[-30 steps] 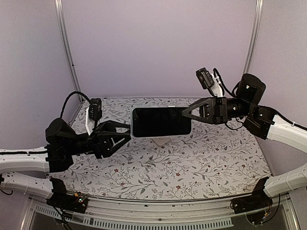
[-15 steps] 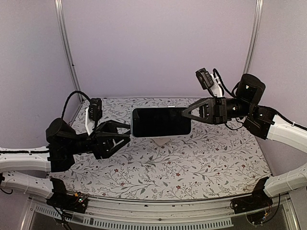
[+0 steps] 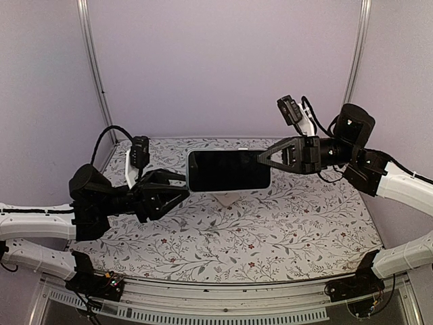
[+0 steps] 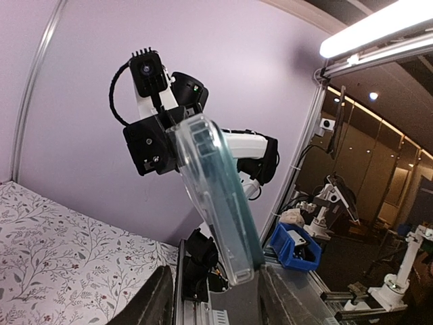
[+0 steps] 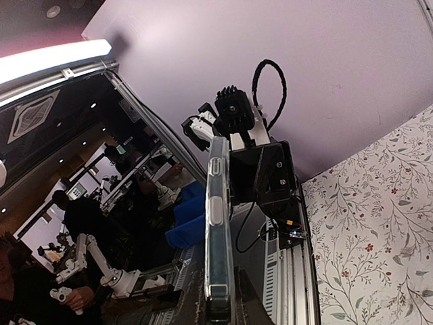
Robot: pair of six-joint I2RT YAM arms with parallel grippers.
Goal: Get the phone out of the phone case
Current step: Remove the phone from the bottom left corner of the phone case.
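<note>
Top external view: flowered worktop (image 3: 270,230), lilac walls (image 3: 223,68), metal posts (image 3: 93,74) in the back corners.
Phone (image 3: 229,170): dark screen facing the camera, long side level, held in the air above the back of the worktop, between the two arms.
Phone case (image 4: 216,196): clear plastic, wrapped around the phone, seen edge-on from both wrists.
Right hand (image 3: 261,161): pinching the right end of the phone case.
Left hand (image 3: 185,184): fingers spread either side of the left end; contact cannot be told.

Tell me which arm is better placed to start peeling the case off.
Left. The left gripper stands open around the free end of the phone, while the right gripper is shut on the other end, holding it up.
</note>
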